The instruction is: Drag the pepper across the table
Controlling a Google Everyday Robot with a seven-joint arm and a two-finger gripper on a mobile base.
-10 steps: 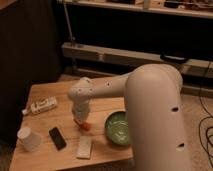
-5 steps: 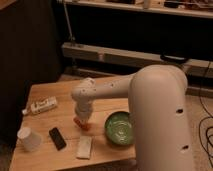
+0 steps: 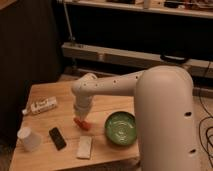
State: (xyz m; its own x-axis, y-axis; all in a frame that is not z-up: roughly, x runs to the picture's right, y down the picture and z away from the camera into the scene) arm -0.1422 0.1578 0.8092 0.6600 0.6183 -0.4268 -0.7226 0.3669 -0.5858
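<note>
In the camera view, a small rectangular light-brown wooden desk [image 3: 52, 93] with visible plank grain is seen from above, in front of a dark wall and a low shelf unit. A bulky white robot arm [image 3: 165, 115] is reached in from the right, and its forearm is stretched leftward over the middle of the desk. The claw [image 3: 80, 118] is pointed straight down near the desk's centre, directly above a small glossy orange-red tapered pepper [image 3: 84, 125]. The pepper is lying on the desk surface, partly covered by the claw's tip, so it cannot be told how far the claw is opened, but the pepper is not gripped.

A round green bowl [image 3: 120, 128] is placed just to the right of the pepper, apart from it. A flat black phone [image 3: 57, 138] is laid to the pepper's left, toward the front edge. A white paper cup [image 3: 28, 139] is stood at the front left corner. A pale flat rectangular packet [image 3: 85, 147] is laid near the front edge, between the phone and the bowl. A white bottle-like item [image 3: 42, 105] is laid on its side near the left edge.
</note>
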